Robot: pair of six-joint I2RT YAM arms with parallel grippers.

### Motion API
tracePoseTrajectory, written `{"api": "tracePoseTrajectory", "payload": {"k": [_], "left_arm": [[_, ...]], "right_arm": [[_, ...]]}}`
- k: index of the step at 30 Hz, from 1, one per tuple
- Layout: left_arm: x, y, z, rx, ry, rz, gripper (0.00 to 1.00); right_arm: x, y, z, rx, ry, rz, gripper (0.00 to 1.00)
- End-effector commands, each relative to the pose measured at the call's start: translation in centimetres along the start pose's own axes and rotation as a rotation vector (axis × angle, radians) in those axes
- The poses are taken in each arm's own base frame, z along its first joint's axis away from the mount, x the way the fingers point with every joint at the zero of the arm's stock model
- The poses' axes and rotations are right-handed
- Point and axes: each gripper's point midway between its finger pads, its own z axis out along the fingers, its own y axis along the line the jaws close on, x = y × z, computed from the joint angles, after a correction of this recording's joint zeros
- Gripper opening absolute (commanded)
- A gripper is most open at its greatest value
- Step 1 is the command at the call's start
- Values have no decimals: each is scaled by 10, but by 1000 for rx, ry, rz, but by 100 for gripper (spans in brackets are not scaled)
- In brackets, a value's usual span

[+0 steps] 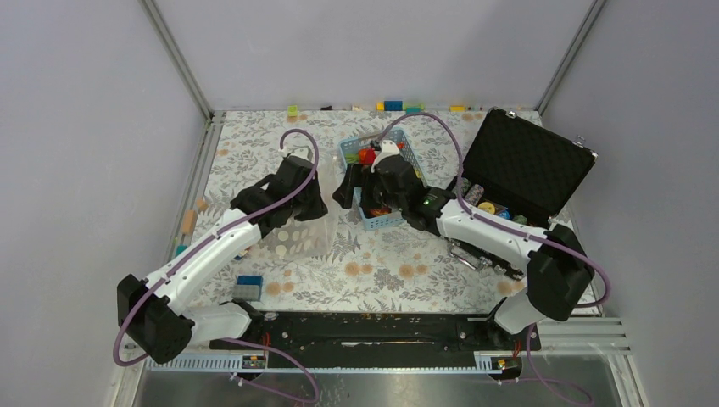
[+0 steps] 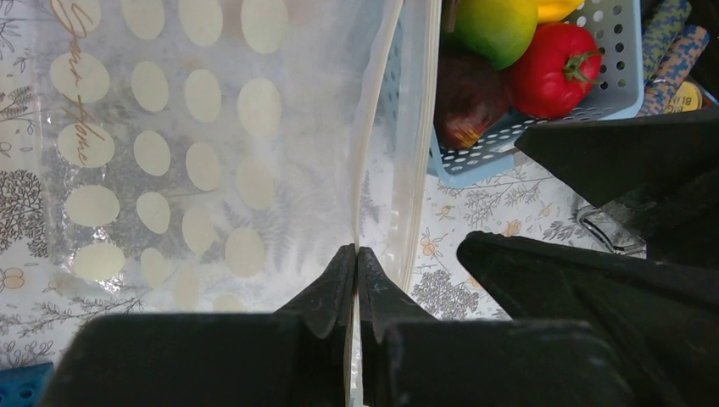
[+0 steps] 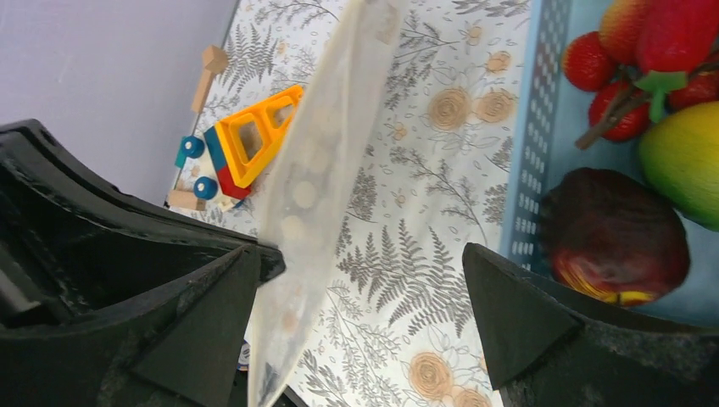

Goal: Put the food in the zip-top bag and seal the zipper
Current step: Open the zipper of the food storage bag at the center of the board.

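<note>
The zip-top bag [image 2: 169, 153], clear with white dots, hangs upright from my left gripper [image 2: 356, 254], which is shut on one lip of its mouth. The zipper [image 2: 423, 144] runs along the other lip, facing the basket. From above, the left gripper [image 1: 309, 203] holds the bag [image 1: 301, 236] just left of the light-blue basket [image 1: 398, 219]. My right gripper [image 3: 360, 254] is open. It straddles the gap between the bag's edge [image 3: 305, 212] and the basket wall [image 3: 530, 170], with the bag near its left finger. The food lies in the basket: a dark red apple [image 3: 615, 237], strawberries [image 3: 610, 59], a green mango [image 3: 687, 161] and a red tomato [image 2: 555, 68].
An open black case [image 1: 526, 165] with chip stacks [image 1: 475, 193] stands at the right. Small blocks [image 1: 392, 106] line the far edge. A blue block [image 1: 248, 287] lies near the left arm. A yellow toy piece [image 3: 250, 140] sits beyond the bag.
</note>
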Motion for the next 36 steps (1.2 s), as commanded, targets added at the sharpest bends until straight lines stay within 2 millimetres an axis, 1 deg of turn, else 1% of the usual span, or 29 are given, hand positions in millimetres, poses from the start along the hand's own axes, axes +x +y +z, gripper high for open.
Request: {"api": "tracePoseTrajectory", "payload": {"k": [1,3,4,6,10,13,15,16,18,19,20,22,24,26,29,31,32,34,36], "left_arm": [[-7,-9,-10,50,-37,-10,0],[-7,-10,-11,57,-38,-10,0],[-7,-10,-13,59,-41,-10,0],[-8,-9,-15,59,-49,-11,0],[-9,-6,-18,56,-65,-12,0],[-10,-6,-20,57,-72,-13,0],[-10,-7,-21,65,-72,-12,0],[-11,-7,-23,68,-75,-12,0],[-13,-3,-25,47,-87,-11,0],[-16,4,-26,11,-104,-12,0],[-19,12,-29,-33,-121,-12,0],[-24,32,-36,-135,-156,-21,0],[-27,54,-44,-249,-191,-39,0],[-28,76,-56,-361,-220,-59,0],[-31,100,-72,-482,-268,-80,0],[-34,113,-81,-551,-311,-105,0],[-34,118,-85,-574,-324,-109,0],[-35,125,-89,-609,-349,-129,0],[-38,126,-92,-612,-368,-138,0]], "right_arm": [[-15,29,8,-48,-37,10,96],[-6,25,18,-19,5,11,95],[-4,25,21,-14,18,11,92],[7,18,26,22,61,15,90],[15,1,32,96,73,22,86],[22,-2,38,105,91,25,81],[27,0,43,87,110,28,70],[29,0,45,84,115,30,61],[32,-1,47,86,122,36,40],[34,-2,46,88,133,25,29],[33,-3,43,90,137,11,23],[33,-5,36,97,143,-17,15],[32,-9,27,108,140,-41,10],[34,-18,19,134,139,-74,7],[34,-31,7,168,146,-161,6],[34,-44,-2,216,149,-222,5],[35,-50,-6,232,156,-239,5],[35,-55,-13,238,160,-251,5],[35,-57,-18,228,162,-270,5]]}}
